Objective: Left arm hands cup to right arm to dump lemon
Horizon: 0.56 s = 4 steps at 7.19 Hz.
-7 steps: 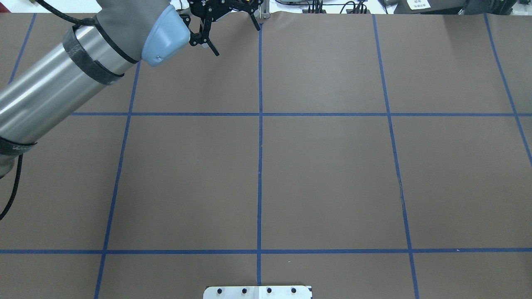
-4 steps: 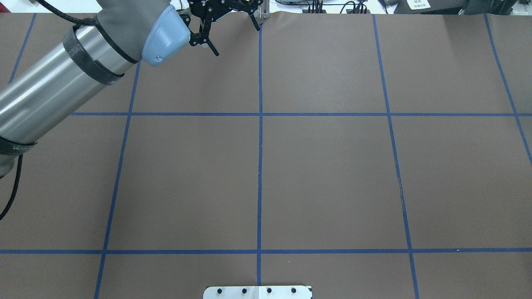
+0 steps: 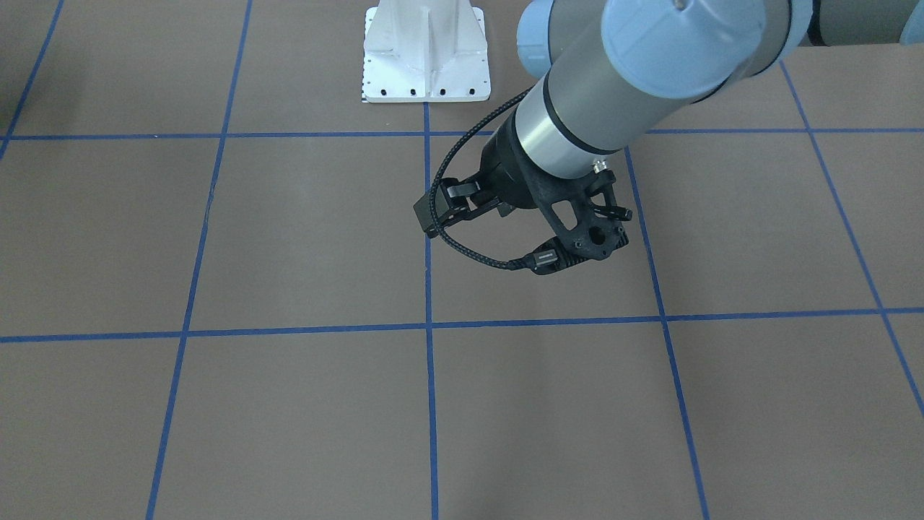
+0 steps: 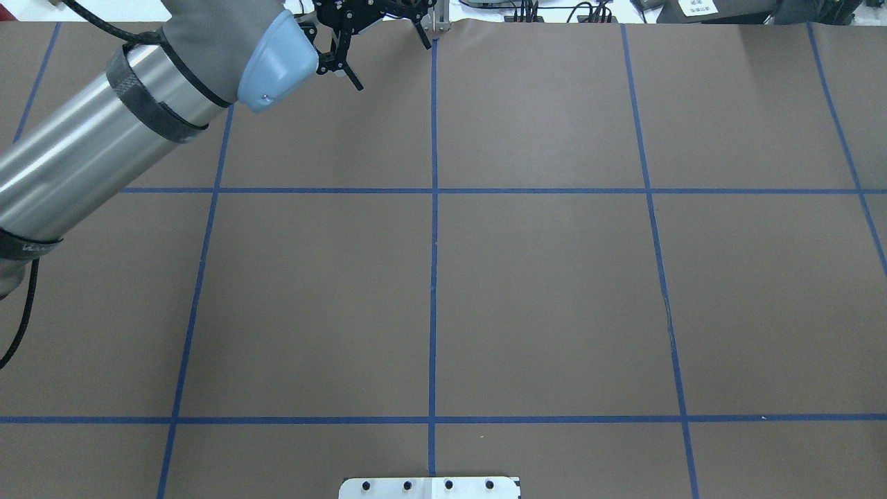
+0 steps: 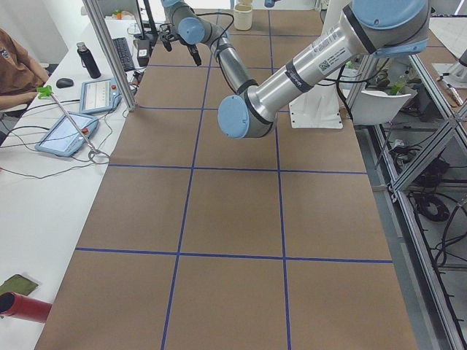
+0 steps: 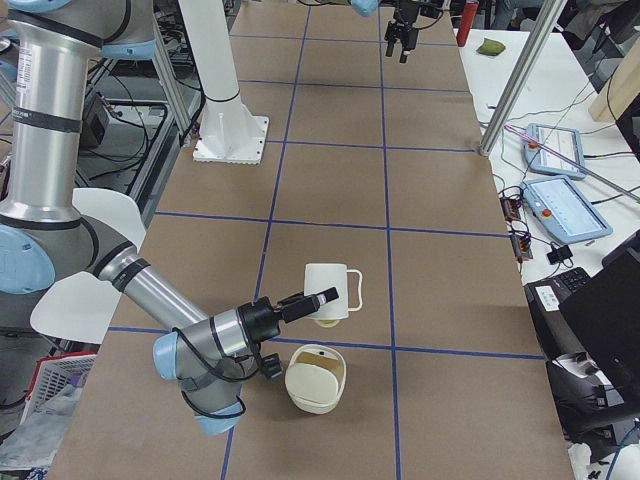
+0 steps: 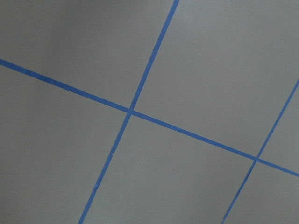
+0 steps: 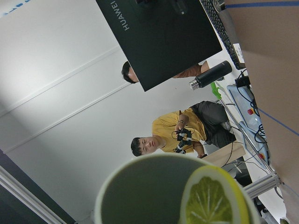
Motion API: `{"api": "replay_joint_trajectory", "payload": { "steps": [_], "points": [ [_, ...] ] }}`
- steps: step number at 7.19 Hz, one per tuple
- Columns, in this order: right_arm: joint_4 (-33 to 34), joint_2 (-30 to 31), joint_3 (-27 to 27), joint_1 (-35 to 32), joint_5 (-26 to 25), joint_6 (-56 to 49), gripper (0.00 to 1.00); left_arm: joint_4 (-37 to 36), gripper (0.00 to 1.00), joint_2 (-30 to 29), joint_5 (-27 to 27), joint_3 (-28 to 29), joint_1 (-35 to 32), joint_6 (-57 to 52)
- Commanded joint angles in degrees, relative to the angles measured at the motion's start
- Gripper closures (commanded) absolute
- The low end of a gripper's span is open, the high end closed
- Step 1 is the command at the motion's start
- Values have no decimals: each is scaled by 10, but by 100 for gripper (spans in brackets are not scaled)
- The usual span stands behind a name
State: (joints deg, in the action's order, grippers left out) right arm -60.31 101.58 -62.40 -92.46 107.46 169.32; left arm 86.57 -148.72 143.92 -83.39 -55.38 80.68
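The cream-white cup hangs off the table at the tip of my right gripper, handle to the side. From the exterior right view alone I cannot tell whether that gripper is open or shut. The right wrist view looks straight into the cup's grey inside, where the yellow-green lemon slice lies against the rim. My left gripper is far off at the table's far edge. It is open and empty, with its fingers spread wide. The left arm reaches out over the middle of the table.
A cream bowl-like container stands on the table just below the cup. The white robot base is at the table's robot side. A metal post, tablets and a dark bottle line the side desk. People sit beyond it.
The left gripper has not moved and stays open. Nothing differs in the overhead view.
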Motion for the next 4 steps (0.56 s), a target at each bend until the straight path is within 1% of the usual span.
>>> {"api": "replay_joint_trajectory", "payload": {
  "steps": [1,2,4],
  "points": [
    [-13,-2,0,0,-3,39,100,0,0,0,0,1,0,0],
    [-23,0,1,0,-3,41,100,0,0,0,0,0,0,0],
    [-24,-1,0,0,-3,41,100,0,0,0,0,1,1,0]
  ]
}}
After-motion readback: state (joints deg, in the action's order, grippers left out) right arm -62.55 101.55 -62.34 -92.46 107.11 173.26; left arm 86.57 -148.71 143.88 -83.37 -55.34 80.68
